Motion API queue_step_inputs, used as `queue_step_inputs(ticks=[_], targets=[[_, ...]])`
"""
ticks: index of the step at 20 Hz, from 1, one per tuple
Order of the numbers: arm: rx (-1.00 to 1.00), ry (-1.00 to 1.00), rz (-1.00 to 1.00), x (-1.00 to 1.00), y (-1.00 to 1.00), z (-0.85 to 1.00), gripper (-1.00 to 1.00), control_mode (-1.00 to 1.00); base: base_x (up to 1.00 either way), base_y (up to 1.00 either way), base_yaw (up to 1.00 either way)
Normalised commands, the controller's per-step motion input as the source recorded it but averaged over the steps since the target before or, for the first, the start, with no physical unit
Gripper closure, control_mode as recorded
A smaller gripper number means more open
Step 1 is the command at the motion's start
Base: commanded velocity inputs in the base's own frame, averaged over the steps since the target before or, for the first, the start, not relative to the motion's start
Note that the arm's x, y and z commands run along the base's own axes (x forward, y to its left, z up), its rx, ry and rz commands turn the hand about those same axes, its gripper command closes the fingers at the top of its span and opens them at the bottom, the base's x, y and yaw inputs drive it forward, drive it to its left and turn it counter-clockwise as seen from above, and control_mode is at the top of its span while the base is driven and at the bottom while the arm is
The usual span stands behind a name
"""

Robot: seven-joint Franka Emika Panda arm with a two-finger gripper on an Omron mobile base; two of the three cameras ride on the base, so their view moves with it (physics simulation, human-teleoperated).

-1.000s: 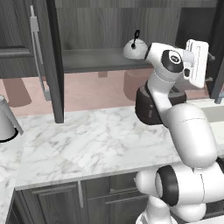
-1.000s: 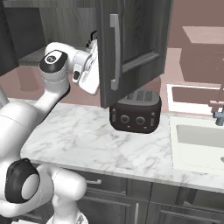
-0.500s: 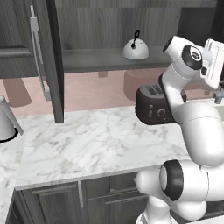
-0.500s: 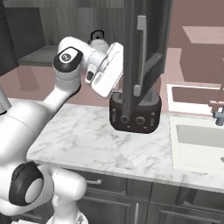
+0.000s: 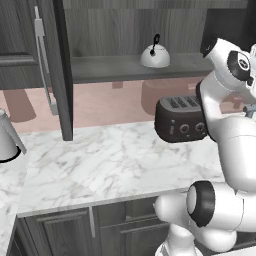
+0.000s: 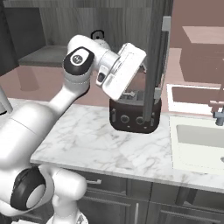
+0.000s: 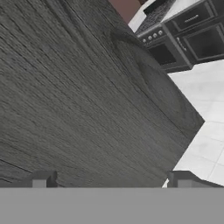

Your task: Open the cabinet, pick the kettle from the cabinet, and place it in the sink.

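Now both cabinet (image 5: pixel 60 70) doors stand open; my hand (image 7: pixel 109 181), fingers spread and empty, faces the right door. Kettle (image 5: pixel 154 55) waits on the shelf; my next move is at the right door.

arm (image 6: pixel 30 127): glossy white rounded shells, thick tubular links
joints: dark grey rings between the links; round dark cap with a small white mark on the upper joint
lower joint (image 5: pixel 202 211): black band around a white bulb
end effector (image 7: pixel 109 180): boxy white hand housing; two small dark grey square finger tips (image 7: pixel 41 179), set wide apart
cables, screws: none visible
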Motion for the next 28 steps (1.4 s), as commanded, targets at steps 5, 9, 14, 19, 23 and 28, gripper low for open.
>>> queue_step_inputs(ticks=[5, 9, 14, 19, 23, 28], targets=[[0.0, -0.01, 0.15, 0.0, 0.34, 0.01, -1.0, -1.0, 0.0, 0.0, 0.0], [0.0, 0.0, 0.21, 0.0, 0.46, 0.08, -1.0, -1.0, 0.0, 0.0, 0.0], [0.0, 0.0, 0.21, 0.0, 0.55, 0.08, -1.0, -1.0, 0.0, 0.0, 0.0], [0.0, 0.06, 0.25, -0.01, 0.56, 0.11, -1.0, -1.0, 0.0, 0.0, 0.0], [-0.02, 0.09, 0.33, -0.06, 0.57, 0.13, -1.0, -1.0, 0.0, 0.0, 0.0], [-0.05, 0.1, 0.36, -0.1, 0.54, 0.12, -1.0, -1.0, 0.0, 0.0, 0.0]])
